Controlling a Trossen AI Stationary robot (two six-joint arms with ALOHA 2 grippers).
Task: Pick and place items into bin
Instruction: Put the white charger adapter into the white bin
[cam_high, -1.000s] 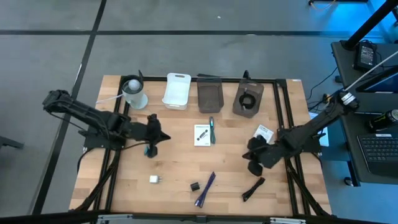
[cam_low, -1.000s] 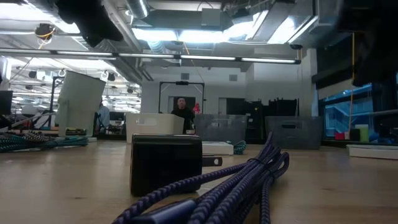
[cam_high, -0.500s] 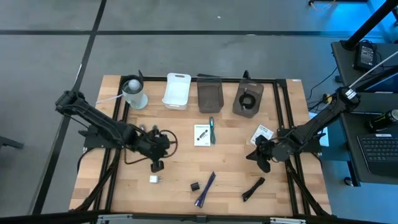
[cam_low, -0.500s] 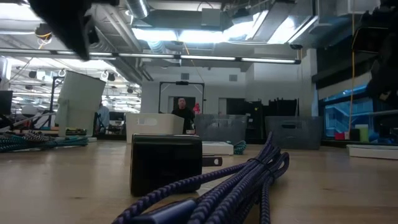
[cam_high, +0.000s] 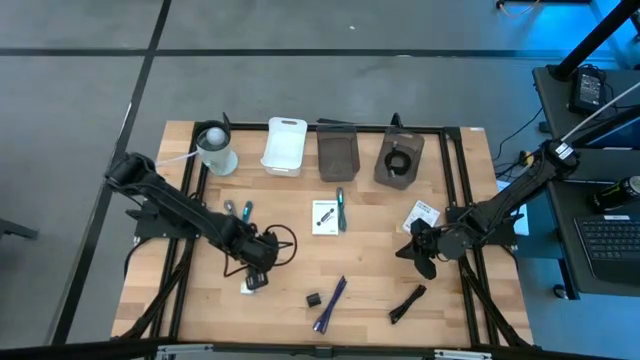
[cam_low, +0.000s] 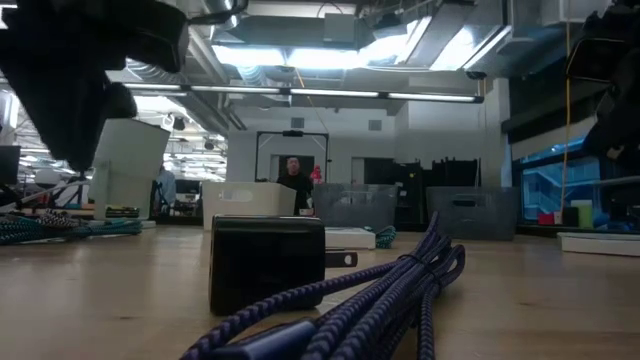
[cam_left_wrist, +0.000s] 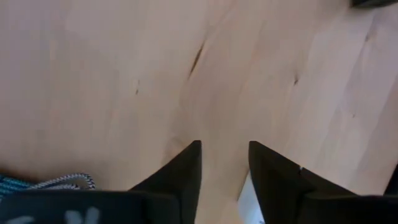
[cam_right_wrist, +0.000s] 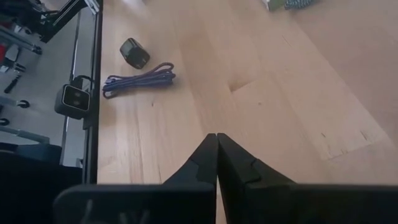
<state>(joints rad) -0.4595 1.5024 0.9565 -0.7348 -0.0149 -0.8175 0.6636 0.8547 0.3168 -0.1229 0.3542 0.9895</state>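
The left gripper (cam_high: 254, 274) is hovering with jaws spread directly over the white cube (cam_high: 247, 288) at the table's (cam_high: 370, 300) near-left; the cube is peeking beside one finger. The right gripper (cam_high: 421, 256), jaws pressed together, is waiting far right.
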